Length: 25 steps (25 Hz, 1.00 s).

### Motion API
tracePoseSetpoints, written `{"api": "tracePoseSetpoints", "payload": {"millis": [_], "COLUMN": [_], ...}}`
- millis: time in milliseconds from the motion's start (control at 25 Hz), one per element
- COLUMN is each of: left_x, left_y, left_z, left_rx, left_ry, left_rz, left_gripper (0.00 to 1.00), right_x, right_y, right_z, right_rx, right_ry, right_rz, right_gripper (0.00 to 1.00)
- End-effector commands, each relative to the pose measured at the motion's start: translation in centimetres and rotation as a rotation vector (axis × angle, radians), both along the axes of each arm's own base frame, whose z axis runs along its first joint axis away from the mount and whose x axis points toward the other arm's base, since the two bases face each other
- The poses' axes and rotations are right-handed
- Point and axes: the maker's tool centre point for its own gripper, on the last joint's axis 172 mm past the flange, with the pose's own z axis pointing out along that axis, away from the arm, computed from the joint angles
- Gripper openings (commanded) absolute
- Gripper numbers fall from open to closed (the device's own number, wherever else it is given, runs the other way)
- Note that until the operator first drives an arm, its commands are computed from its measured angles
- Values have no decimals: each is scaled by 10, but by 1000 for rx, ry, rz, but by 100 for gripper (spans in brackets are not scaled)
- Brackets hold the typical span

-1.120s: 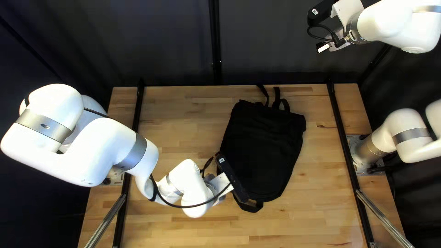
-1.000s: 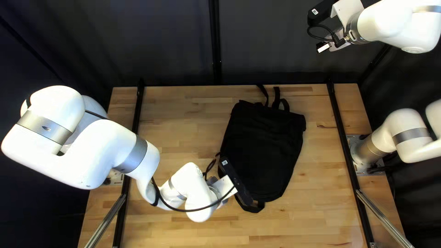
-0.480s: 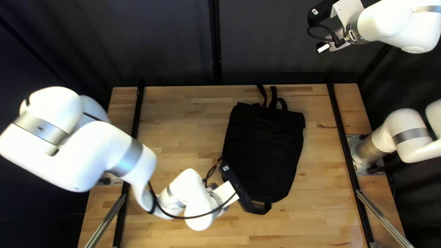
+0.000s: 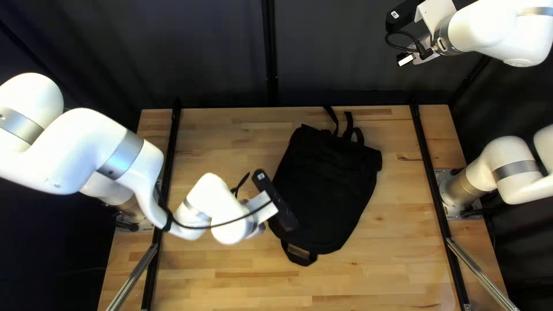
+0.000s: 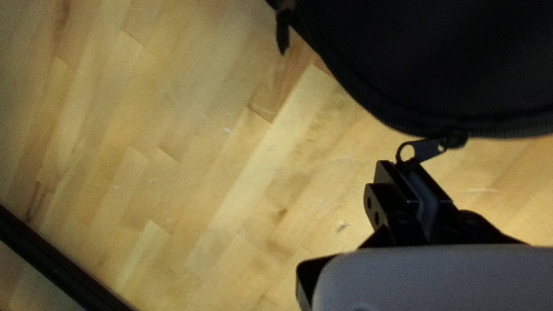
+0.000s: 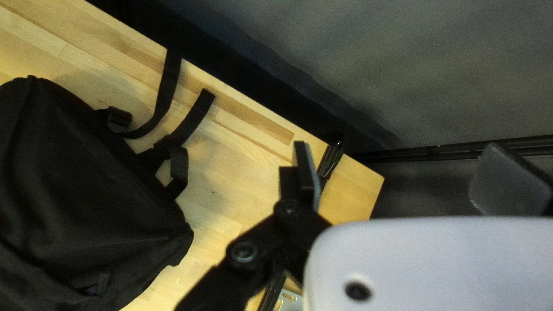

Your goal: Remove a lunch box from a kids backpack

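Observation:
A black backpack lies on the table, with its top handle toward the near edge. My left gripper is over the bag's near left edge, its fingertips hidden from above. In the left wrist view, a zipper pull hangs off the zipped edge of the backpack; my left gripper is closed with the pull's ring between its fingertips. My right gripper is raised beyond the table's far right. Its wrist view shows the right gripper open and empty, beside the backpack. No lunch box is visible.
Black straps extend from the backpack's bottom toward the table's far edge. Black rails run along both sides of the wooden table. A dark curtain hangs behind it.
My left arm drifted slightly toward the near edge, then swung left and toward the far edge. The backpack's near end shifted right, then back left. My right arm stayed still.

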Motion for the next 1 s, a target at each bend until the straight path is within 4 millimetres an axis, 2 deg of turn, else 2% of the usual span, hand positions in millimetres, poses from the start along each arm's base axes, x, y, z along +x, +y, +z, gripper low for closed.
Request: {"api": "tracePoseSetpoints", "payload": {"millis": [40,120,280,400,720,800,840,880,920,1000], "left_x": [-17,-28,-33,-31,-13,-9,-8,-7,-7,-9], "left_y": [33,51,68,70,55,52,51,50,49,47], "left_z": [10,18,25,29,37,38,38,38,37,37], "left_rx": [-24,-25,-35,-38,-32,-26,-23,-20,-18,-15], "left_ry": [37,53,76,74,53,46,42,40,38,37], "left_rz": [19,29,39,36,-6,-13,-18,-21,-24,-27], "left_gripper": [0,0,0,0,0,0,0,0,0,0], "right_x": [0,0,0,0,3,23,36,39,50,59], "right_y": [0,0,0,0,-3,-8,-6,-5,4,15], "right_z": [0,0,0,0,0,-15,-30,-34,-52,-70], "right_rx": [0,0,0,0,-5,36,59,67,79,90], "right_ry": [0,0,0,0,-7,-55,-82,-93,-113,-134], "right_rz": [0,0,0,0,23,21,6,0,-10,-24], "right_gripper": [100,100,100,100,100,100,100,100,100,100]}}
